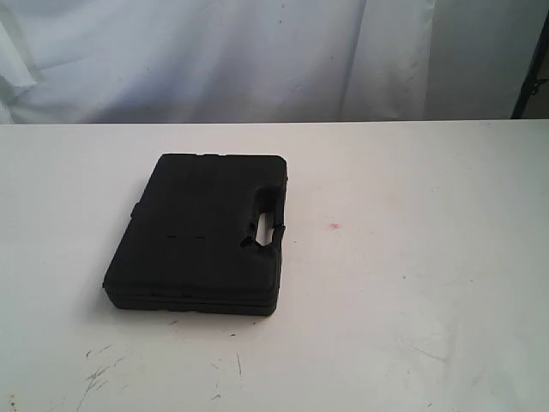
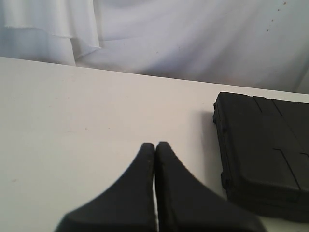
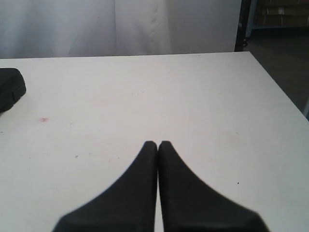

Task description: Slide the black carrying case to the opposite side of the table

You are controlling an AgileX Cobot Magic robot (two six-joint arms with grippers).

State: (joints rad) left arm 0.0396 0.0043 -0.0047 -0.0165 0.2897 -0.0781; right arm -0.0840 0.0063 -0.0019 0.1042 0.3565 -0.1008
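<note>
The matte black case [image 1: 204, 232] lies flat on the white table [image 1: 412, 283], left of centre, with its handle slot [image 1: 262, 225] along its right edge. Neither gripper shows in the exterior view. In the left wrist view my left gripper [image 2: 155, 144] is shut with nothing in it, above bare table, and the case [image 2: 265, 150] lies apart from it to one side. My right gripper [image 3: 158, 143] is also shut and empty over bare table; only a corner of the case [image 3: 10, 92] shows at that frame's edge.
A white cloth backdrop [image 1: 257, 51] hangs behind the table's far edge. A small red speck [image 1: 334, 226] marks the tabletop right of the case, and dark scratches [image 1: 99, 373] lie near the front. A dark post [image 3: 241, 24] stands past the table's far corner.
</note>
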